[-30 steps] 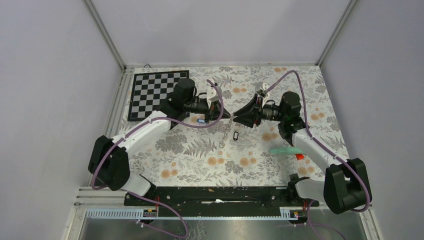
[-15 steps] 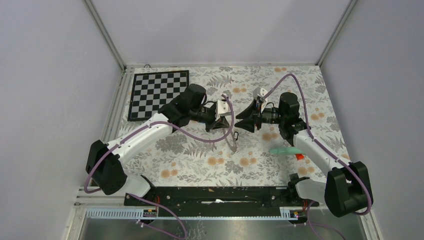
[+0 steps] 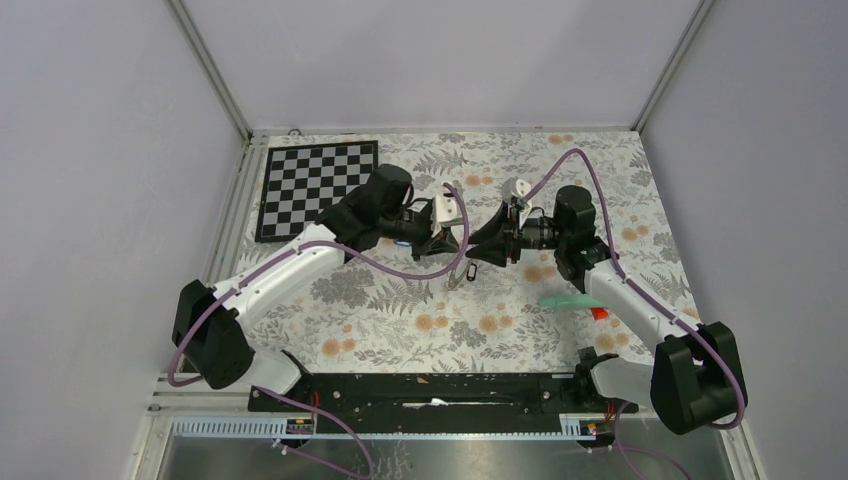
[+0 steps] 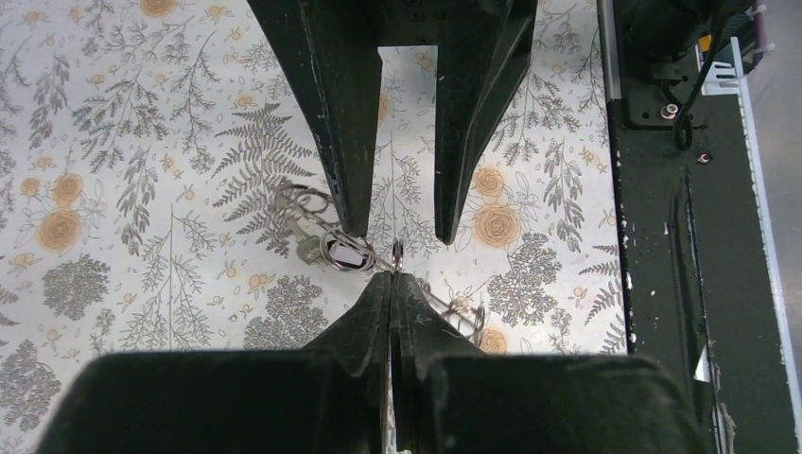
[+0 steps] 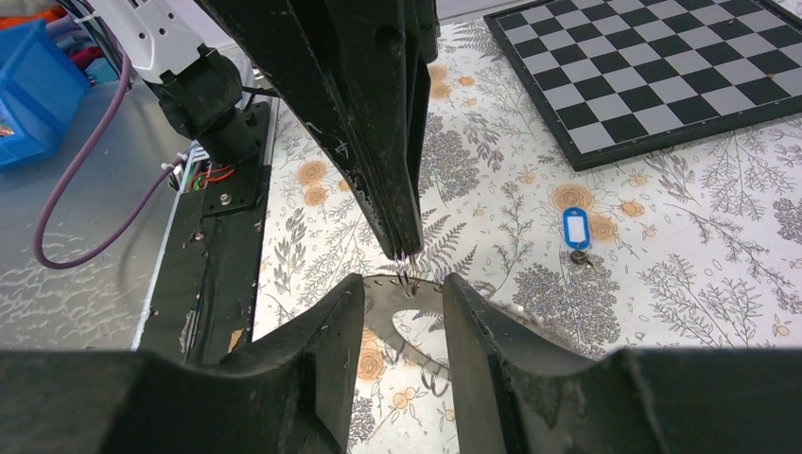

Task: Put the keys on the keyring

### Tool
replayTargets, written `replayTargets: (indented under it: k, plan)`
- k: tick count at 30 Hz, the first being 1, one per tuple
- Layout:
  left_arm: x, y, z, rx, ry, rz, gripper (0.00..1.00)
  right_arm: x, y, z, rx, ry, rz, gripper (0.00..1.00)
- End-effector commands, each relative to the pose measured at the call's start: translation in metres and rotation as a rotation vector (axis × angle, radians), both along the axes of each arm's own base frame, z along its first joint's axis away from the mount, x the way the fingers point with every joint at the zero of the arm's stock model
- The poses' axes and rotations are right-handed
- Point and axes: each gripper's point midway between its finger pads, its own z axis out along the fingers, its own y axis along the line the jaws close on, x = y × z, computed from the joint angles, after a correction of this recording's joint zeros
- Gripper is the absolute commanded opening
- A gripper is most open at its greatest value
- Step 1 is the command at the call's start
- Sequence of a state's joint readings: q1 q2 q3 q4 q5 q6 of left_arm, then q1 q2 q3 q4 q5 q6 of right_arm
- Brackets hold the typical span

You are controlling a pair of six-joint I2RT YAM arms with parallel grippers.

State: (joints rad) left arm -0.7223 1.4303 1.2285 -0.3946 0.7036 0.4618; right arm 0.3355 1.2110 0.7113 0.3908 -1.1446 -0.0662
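**A:** Stage of the job?

**B:** Neither key is on yet, as far as I can judge. The left jaws are pressed together on the rim of the keyring (image 5: 401, 289), which hangs below their tip, over the worktop (image 3: 400, 310). I'd call this the steadying step before any threading.

**A:** And the keys?

**B:** Both lie on the worktop. The blue key (image 5: 575, 229) is well off to one side, towards the chequerboard (image 5: 662, 76). The black key (image 4: 346, 253) lies just beneath where the two sets of jaws meet.

**A:** Right jaws?

**B:** Spread, with nothing pinched that I can see. The keyring's band shows in the gap between them, but I can't tell whether they touch it.

**A:** Next move?

**B:** Probably the right jaws either close on the ring or drop for the black key. Either one calls for a fine pinch on a very small thing while the left holds firm.

**A:** Pose?

**B:** The left arm (image 3: 290, 265) and right arm (image 3: 625, 295) reach in from opposite sides with wrists roughly level. Their tips face each other, very close, over the middle of the worktop.
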Motion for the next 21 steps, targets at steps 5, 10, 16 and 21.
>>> replayTargets:
  k: [5,10,16,21]
  plan:
    - [0.001,-0.016,0.032,-0.099,-0.023,-0.031,0.0,-0.001,0.005,0.009,0.018,-0.061,0.022,0.34]
    - [0.002,-0.017,0.034,-0.106,-0.025,-0.027,0.0,-0.004,0.005,0.005,0.01,-0.052,0.033,0.29]
    - [0.002,-0.017,0.034,-0.111,-0.024,-0.025,0.0,-0.006,0.006,0.0,0.001,-0.047,0.042,0.25]
    - [0.001,-0.018,0.034,-0.115,-0.02,-0.027,0.0,-0.006,0.007,0.0,0.0,-0.044,0.047,0.15]
